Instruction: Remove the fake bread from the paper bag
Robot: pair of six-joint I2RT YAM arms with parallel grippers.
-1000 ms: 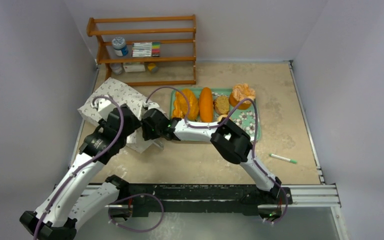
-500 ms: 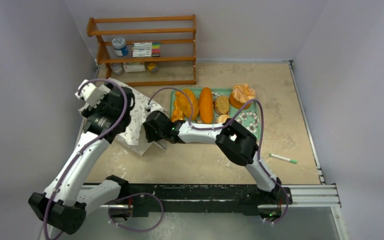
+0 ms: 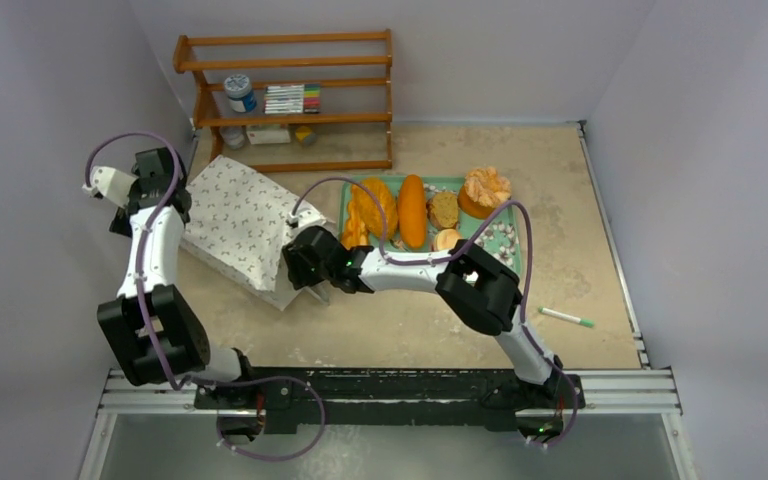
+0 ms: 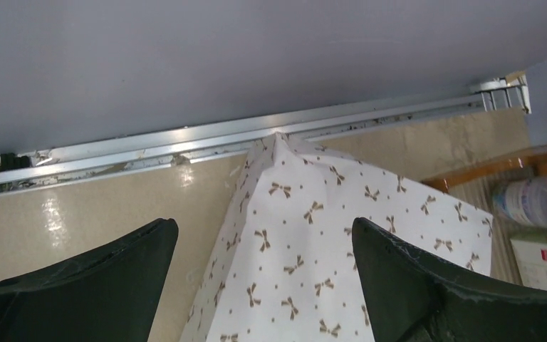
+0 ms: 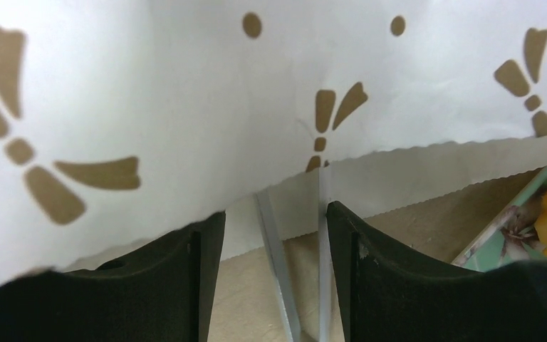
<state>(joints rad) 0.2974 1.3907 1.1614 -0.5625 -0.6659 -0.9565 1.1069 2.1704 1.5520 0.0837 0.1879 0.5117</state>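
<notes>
Since bread (image 3: 412, 208) sits on the tray (image 3: 500, 250) just right of the bag (image 3: 240, 215), several pieces side by side, unloading looks mostly or fully done. The bag's inside is hidden, so a leftover piece can't be ruled out. Bag lies flat on its side, mouth toward the tray, looking slack. Right gripper (image 5: 274, 221) is low at the mouth's scalloped lip, jaws part open. Paper reaches the fingertips but isn't pinched as far as shows, and table is visible through the gap. It is likely placed to lift the lip or reach in. Left gripper (image 4: 261, 235) hangs off the bag's closed end near the left wall, jaws wide, empty, probably kept clear of the right arm.
</notes>
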